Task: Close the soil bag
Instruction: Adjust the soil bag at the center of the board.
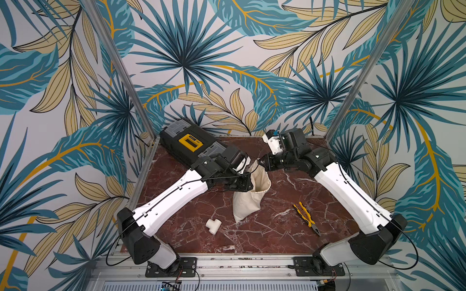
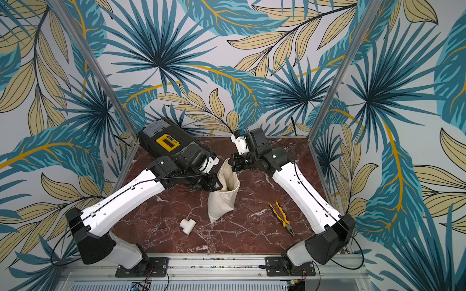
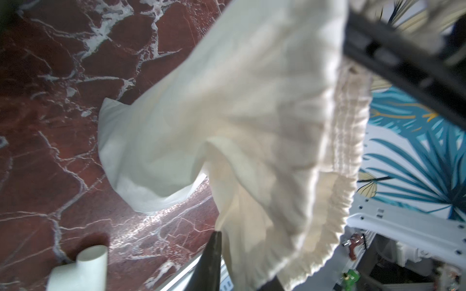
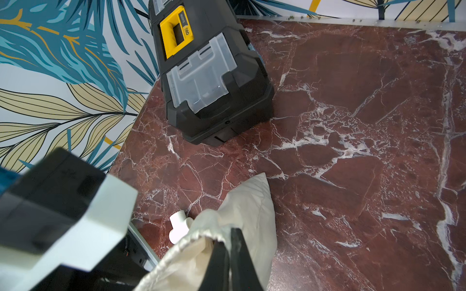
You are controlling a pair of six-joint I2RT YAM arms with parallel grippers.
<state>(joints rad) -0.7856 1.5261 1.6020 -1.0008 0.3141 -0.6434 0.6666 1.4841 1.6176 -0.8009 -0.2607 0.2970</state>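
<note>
The soil bag (image 1: 245,204) (image 2: 222,201) is a cream cloth pouch that stands upright in the middle of the red marble table, its gathered mouth wide open. My right gripper (image 1: 261,163) (image 4: 228,236) is shut on the far top of the rim and holds it up. In the right wrist view the cloth (image 4: 252,209) is pinched between the black fingers. My left gripper (image 1: 251,181) (image 3: 242,257) is at the rim's left side. In the left wrist view the bag's cloth (image 3: 201,113) fills the gap between its fingers. No cord shows.
A black toolbox (image 1: 189,143) (image 4: 209,75) with a yellow handle lies at the back left, close behind my left wrist. A white T-shaped pipe fitting (image 1: 213,225) (image 3: 80,269) lies front left of the bag. Yellow pliers (image 1: 306,216) lie to its right.
</note>
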